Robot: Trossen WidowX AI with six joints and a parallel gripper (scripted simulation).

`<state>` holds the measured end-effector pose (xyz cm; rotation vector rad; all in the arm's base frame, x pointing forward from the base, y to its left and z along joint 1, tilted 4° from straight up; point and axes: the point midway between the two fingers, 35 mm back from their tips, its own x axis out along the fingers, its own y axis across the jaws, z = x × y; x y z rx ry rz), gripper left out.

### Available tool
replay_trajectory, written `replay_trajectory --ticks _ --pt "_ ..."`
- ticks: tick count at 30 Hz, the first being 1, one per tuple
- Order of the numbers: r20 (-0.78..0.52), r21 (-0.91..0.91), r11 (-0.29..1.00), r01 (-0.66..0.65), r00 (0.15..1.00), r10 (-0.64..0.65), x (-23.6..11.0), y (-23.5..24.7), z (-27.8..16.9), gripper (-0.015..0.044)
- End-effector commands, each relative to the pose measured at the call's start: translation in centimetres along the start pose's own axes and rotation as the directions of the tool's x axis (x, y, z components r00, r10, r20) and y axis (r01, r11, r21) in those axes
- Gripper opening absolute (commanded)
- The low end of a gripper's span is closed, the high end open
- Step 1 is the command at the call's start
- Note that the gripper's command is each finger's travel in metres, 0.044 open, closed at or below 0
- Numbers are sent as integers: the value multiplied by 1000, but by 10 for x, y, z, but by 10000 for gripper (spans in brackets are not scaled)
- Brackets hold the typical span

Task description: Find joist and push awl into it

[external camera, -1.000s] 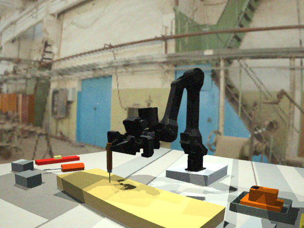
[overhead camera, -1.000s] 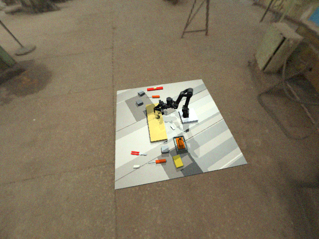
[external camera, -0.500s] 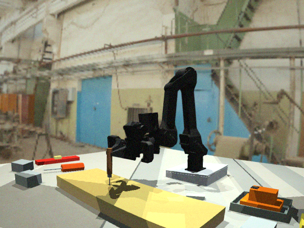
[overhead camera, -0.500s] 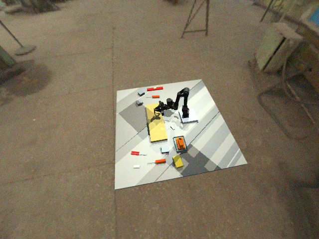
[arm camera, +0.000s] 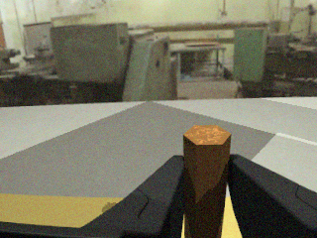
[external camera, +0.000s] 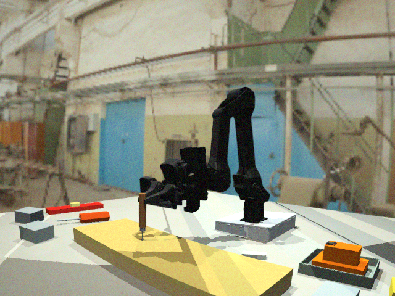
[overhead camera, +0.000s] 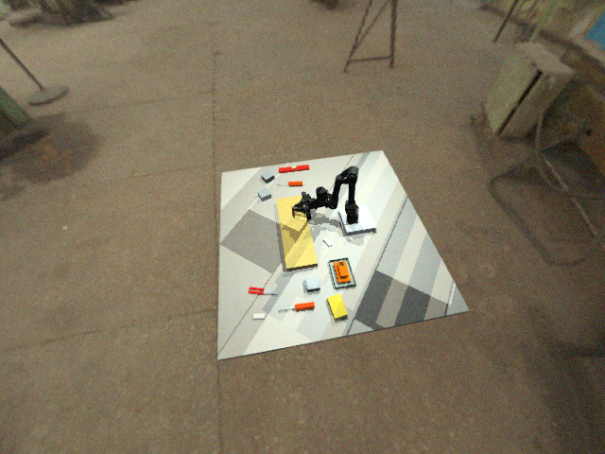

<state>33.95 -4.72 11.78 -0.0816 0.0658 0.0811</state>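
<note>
- Poking is the step you are on: the stud finder [external camera: 342, 254] sits in the tray [external camera: 371, 274], so that part looks done.
- Your jaws [external camera: 144, 193] are squeezed nearly shut on the brown awl [external camera: 142, 211], gripping it near its top.
- The awl stands upright, and its tip meets the yellow panel [external camera: 223, 267] near the far end.
- Next, you likely need to push straight down, keep the awl from tilting, and make only this one hole.
- You cannot see the joist; it is under the panel.
- How deep the tip has gone is hard to tell.
- From the wrist view, the awl's tip is cut off.
</note>
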Motion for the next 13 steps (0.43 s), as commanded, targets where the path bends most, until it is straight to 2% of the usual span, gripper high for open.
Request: replay_trajectory --ticks 1,13 --pt "-4 -2 1000 -5 1000 5 0 1 -1 0" --pt "-1 0 1000 0 1000 0 0 0 0 0"
